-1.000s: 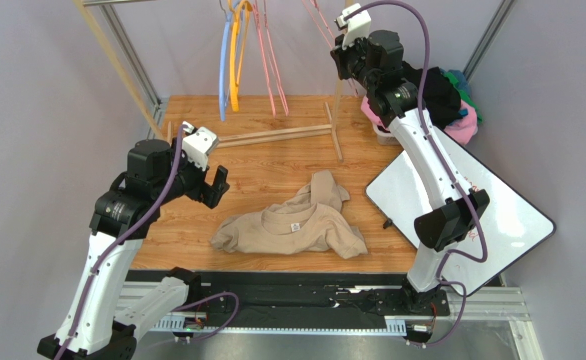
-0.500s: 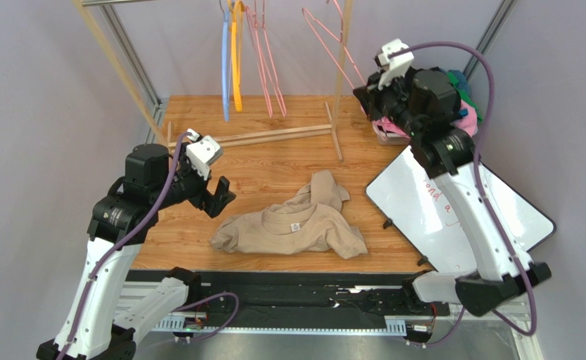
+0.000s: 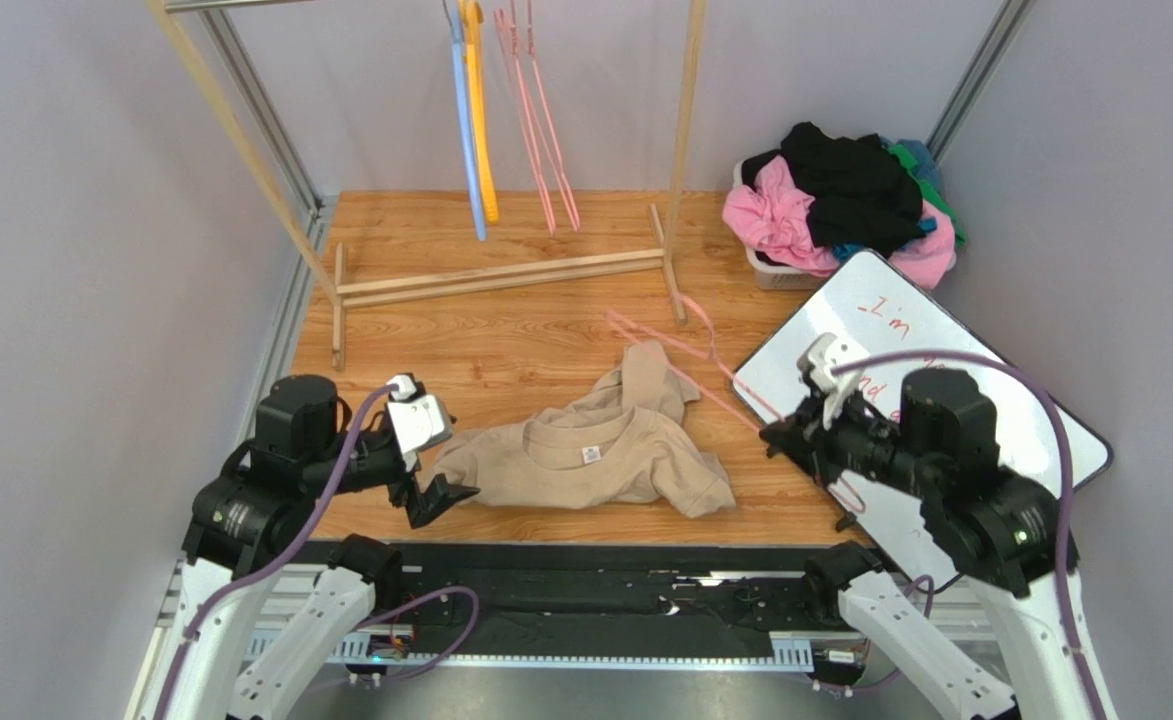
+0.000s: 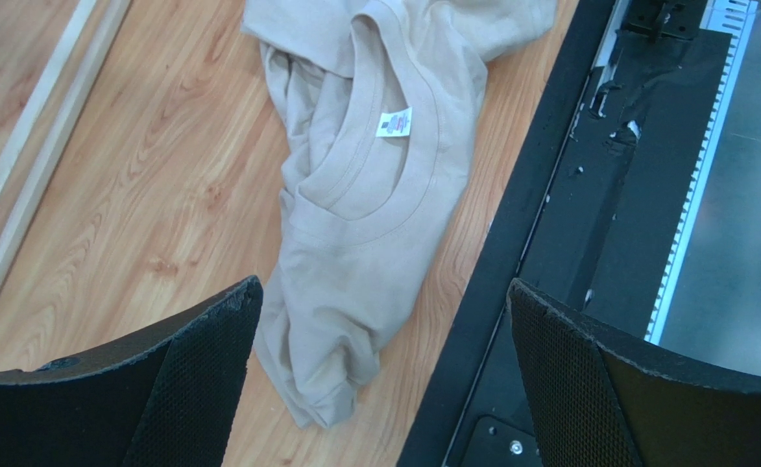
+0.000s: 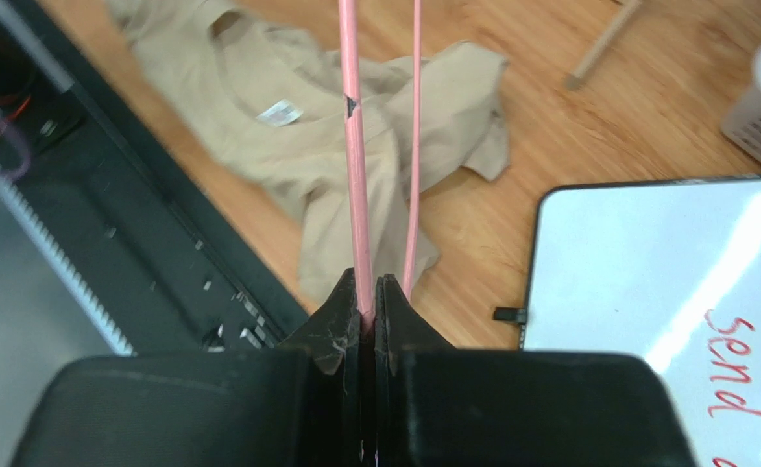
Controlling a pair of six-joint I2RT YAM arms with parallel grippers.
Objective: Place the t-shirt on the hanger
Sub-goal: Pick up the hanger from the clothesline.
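Observation:
The tan t-shirt [image 3: 585, 450] lies crumpled on the wooden table, neck label up. In the left wrist view the t-shirt [image 4: 365, 195] runs down between my fingers, its sleeve end near the table's black edge. My left gripper [image 3: 435, 488] hangs open just left of that sleeve, holding nothing; its midpoint [image 4: 384, 292] is over the cloth. My right gripper [image 3: 788, 435] is shut on a thin pink wire hanger [image 3: 682, 353], which slants over the shirt's right side. The right wrist view shows the hanger [image 5: 353, 146] pinched at the gripper [image 5: 367, 287], above the t-shirt [image 5: 287, 146].
A wooden rack [image 3: 502, 275] at the back carries a blue hanger [image 3: 465, 120], an orange hanger [image 3: 480, 135] and pink hangers [image 3: 540, 135]. A basket of clothes [image 3: 840, 195] stands back right. A whiteboard [image 3: 908, 330] lies at the right. A black rail [image 3: 592, 578] lines the near edge.
My right arm has swung down from the rack to the table's right side, bringing the pink hanger over the shirt. My left gripper has come down a little beside the shirt's left sleeve.

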